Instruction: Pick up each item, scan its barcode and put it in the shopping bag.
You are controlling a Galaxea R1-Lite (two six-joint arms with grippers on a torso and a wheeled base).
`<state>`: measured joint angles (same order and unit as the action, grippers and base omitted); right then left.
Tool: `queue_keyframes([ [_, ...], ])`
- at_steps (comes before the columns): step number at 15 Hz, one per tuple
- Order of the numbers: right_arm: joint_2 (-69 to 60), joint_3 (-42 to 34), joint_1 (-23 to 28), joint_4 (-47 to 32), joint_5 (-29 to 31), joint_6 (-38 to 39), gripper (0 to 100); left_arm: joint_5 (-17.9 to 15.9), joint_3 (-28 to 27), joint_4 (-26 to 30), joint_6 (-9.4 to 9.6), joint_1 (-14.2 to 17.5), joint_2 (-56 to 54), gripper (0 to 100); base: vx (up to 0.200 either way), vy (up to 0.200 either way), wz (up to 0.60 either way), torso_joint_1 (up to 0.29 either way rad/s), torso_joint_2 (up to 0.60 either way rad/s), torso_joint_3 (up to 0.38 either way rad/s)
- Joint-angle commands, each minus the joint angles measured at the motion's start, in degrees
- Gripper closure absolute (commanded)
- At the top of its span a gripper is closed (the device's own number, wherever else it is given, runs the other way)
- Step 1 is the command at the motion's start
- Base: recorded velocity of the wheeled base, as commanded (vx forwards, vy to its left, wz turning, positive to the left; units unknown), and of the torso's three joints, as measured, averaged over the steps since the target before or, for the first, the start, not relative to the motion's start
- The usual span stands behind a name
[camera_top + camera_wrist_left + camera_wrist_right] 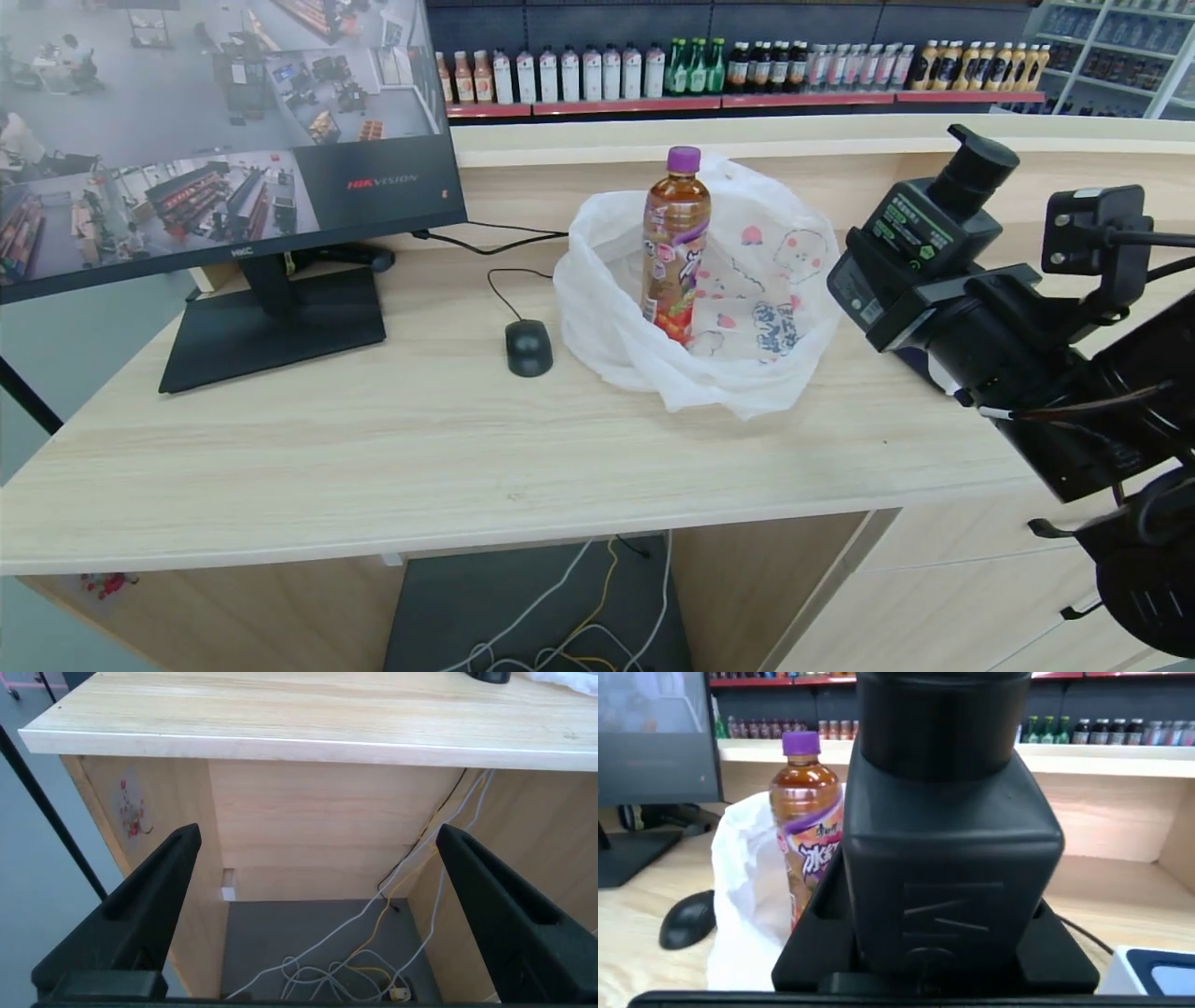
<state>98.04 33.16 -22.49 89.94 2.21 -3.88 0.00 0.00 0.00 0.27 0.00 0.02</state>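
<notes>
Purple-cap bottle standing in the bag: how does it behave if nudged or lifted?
The bottle is tall, narrow and upright, so likely tips on a high side push. It looks nearly full, so probably heavy for its size. The crumpled white shopping bag around it likely gives little support.

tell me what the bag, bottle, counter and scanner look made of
Shopping bag: thin white plastic film, crinkled, softly glossy, printed.
Bottle: probably clear, glossy plastic; the brown drink shows through.
Counter: pale wood grain, matt; likely laminate, cannot be sure.
Scanner: white and dark-blue hard plastic, moulded edges.
</notes>
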Motion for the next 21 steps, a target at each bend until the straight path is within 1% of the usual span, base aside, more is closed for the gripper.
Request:
queue_keyframes([
  [1, 0.8, -0.6, -1.1, 0.1, 0.7, 0.4, 100, 0.0, 0.0, 0.0, 0.0, 0.0, 0.0, 0, 0.0, 0.0, 0.0, 0.0, 0.0, 0.0],
  [2, 0.9, -0.6, -1.2, 0.1, 0.9, 0.4, 100, 0.0, 0.0, 0.0, 0.0, -0.1, 0.0, 0, 0.0, 0.0, 0.0, 0.0, 0.0, 0.0],
  [3, 2.3, 0.5, -2.2, 0.1, 2.4, 1.3, 100, 0.0, 0.0, 0.0, 0.0, -0.1, 0.0, 0, 0.0, 0.0, 0.0, 0.0, 0.0, 0.0],
  [4, 4.6, 2.8, -2.5, 0.1, 2.6, 2.6, 100, 0.0, 0.0, 0.0, 0.0, 0.0, 0.0, 0, 0.0, 0.0, 0.0, 0.0, 0.0, 0.0],
  [7, 6.4, 12.8, -1.2, -11.6, 2.7, 2.9, 100, 0.0, 0.0, 0.0, 0.0, 0.0, 0.0, 0, 0.0, 0.0, 0.0, 0.0, 0.0, 0.0],
  [8, 6.4, 14.0, -1.2, -13.0, 2.8, 2.9, 100, 0.0, 0.0, 0.0, 0.0, -0.1, 0.0, 0, 0.0, 0.0, 0.0, 0.0, 0.0, 0.0],
  [9, 6.9, 18.3, -1.1, -18.1, 2.9, 2.9, 100, 0.0, 0.0, 0.0, 0.0, -0.1, 0.0, 0, 0.0, 0.0, 0.0, 0.0, 0.0, 0.0],
  [12, 9.4, 23.8, -1.0, -23.0, 3.5, 2.9, 100, 0.0, 0.0, 0.0, 0.0, 0.0, 0.0, 0, 0.0, 0.0, 0.0, 0.0, 0.0, 0.0],
  [15, 13.0, 27.4, -0.3, -24.0, 3.6, 2.9, 100, 0.0, 0.0, 0.0, 0.0, 0.0, 0.0, 0, 0.0, 0.0, 0.0, 0.0, 0.0, 0.0],
  [18, 16.8, 31.6, 3.7, -24.0, 3.5, 3.0, 100, 0.0, 0.0, 0.0, 0.0, -0.1, 0.0, 0, 0.0, 0.0, 0.0, 0.0, 0.0, 0.0],
  [21, 19.4, 32.9, 3.9, -23.9, 3.2, 4.1, 100, 0.0, 0.0, 0.0, 0.0, -0.1, 0.0, 0, 0.0, 0.0, 0.0, 0.0, 0.0, 0.0],
])
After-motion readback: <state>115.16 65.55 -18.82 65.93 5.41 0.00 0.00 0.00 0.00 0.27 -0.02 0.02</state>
